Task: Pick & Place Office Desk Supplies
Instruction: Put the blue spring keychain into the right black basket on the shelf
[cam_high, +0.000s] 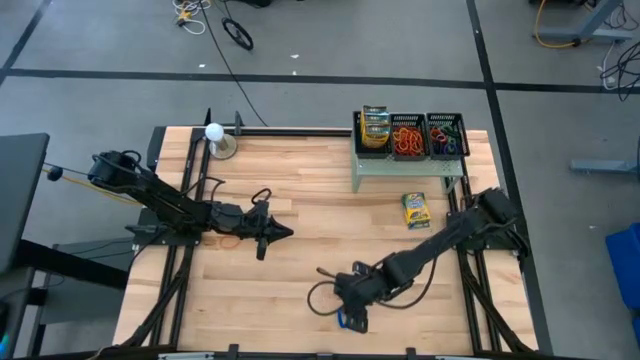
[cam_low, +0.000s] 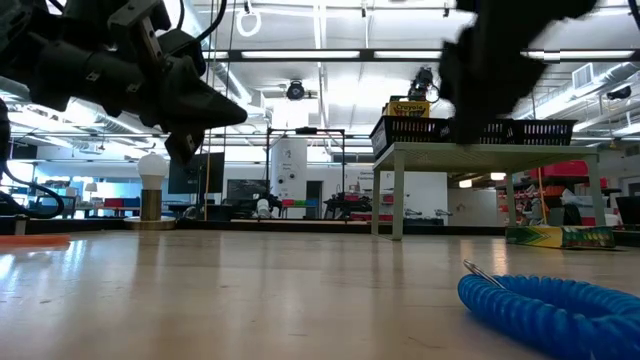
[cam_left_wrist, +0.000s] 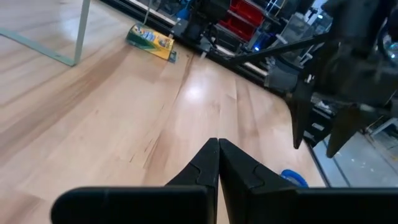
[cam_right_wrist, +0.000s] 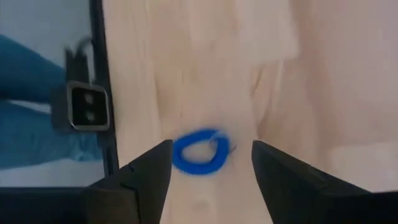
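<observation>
Little legible text in any view. The crayon box (cam_high: 416, 210) lying on the tabletop (cam_high: 300, 190) carries yellow-and-green print, too small to read from above and blurred in the low and left wrist views. The crayon box (cam_high: 375, 130) in the mesh tray (cam_high: 357, 135) on the shelf also shows print, readable as "Crayola" in the low view. No numbers or signs made out.

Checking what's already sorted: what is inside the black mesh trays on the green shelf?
Crayon boxes in one mesh tray, orange-red rubber bands and mixed-colour rubber bands in the others; lower layers are hidden.

Blue coil loop (cam_right_wrist: 200, 152) flat near table's front edge.
</observation>
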